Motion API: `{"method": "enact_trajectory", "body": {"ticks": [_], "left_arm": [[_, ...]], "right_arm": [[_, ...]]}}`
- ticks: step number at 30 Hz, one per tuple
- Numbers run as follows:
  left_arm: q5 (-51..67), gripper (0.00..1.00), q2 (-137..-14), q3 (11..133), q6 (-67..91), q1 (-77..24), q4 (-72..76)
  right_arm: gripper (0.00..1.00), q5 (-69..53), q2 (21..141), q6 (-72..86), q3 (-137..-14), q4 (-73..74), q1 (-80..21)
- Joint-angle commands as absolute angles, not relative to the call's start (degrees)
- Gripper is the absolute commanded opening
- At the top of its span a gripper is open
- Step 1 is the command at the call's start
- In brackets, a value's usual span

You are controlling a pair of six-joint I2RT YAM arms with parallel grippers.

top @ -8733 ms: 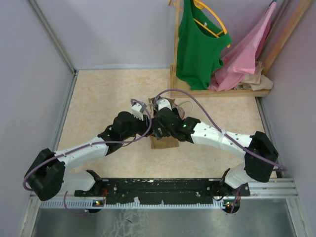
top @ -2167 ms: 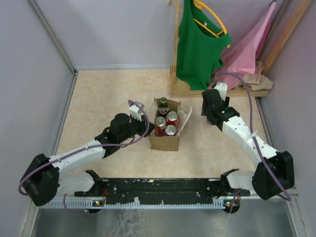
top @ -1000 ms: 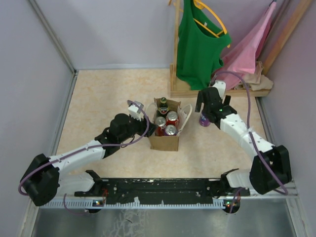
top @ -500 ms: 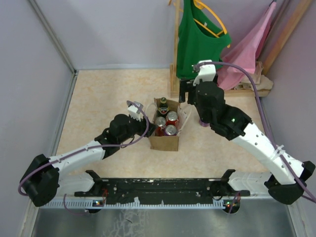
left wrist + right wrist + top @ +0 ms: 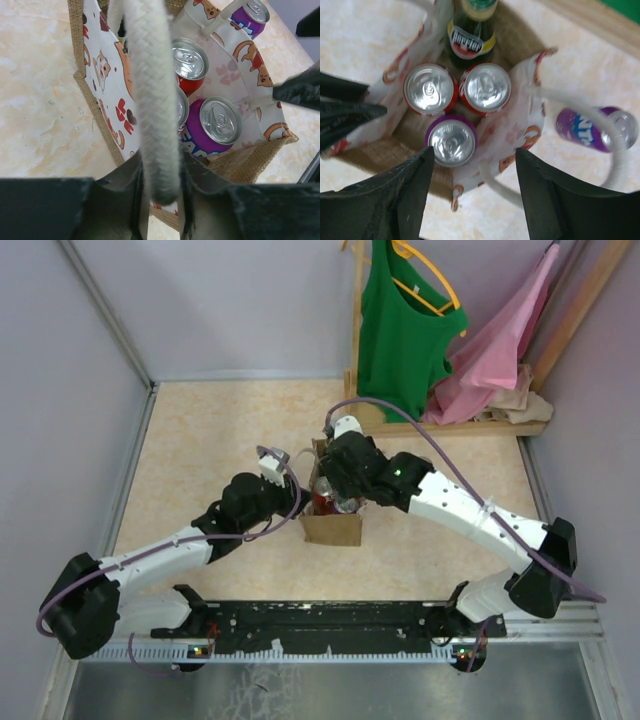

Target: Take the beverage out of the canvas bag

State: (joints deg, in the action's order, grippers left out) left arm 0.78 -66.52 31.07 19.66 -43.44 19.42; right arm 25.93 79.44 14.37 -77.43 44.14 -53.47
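canvas bag [image 5: 333, 530] | holds red cans [image 5: 428, 90], purple can [image 5: 452, 141], bottle [image 5: 470, 35] | loose can [image 5: 592, 129] beside

Tan canvas bag [image 5: 332, 528]; purple can [image 5: 452, 140]

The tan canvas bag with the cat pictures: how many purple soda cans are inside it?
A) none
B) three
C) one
C: the right wrist view shows just one purple soda can standing inside the tan canvas bag, while a second purple can is outside it on the tabletop.
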Motion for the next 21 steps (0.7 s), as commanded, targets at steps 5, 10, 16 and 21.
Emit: {"method": "enact_trajectory", "body": {"ticks": [5, 10, 16, 21], "left_arm": [[-1.2, 0.07, -63.7, 29.5, 20.2, -44.0, 19.2], [-0.8, 0.10, -62.5, 29.4, 20.1, -43.9, 19.0], [0.4, 0.15, -62.5, 29.7, 20.5, -44.0, 19.1], [1.1, 0.17, -63.2, 29.3, 20.8, -44.0, 20.4]], "right_arm": [[0.76, 14.6, 77.5, 19.3, -71.3, 45.5, -53.7], [0.79, 11.4, 78.1, 20.1, -68.2, 42.9, -53.8], [0.81, 12.4, 80.5, 19.6, -67.5, 41.6, -53.8], [0.83, 12.9, 82.8, 19.3, -67.0, 40.5, -53.8]]}}
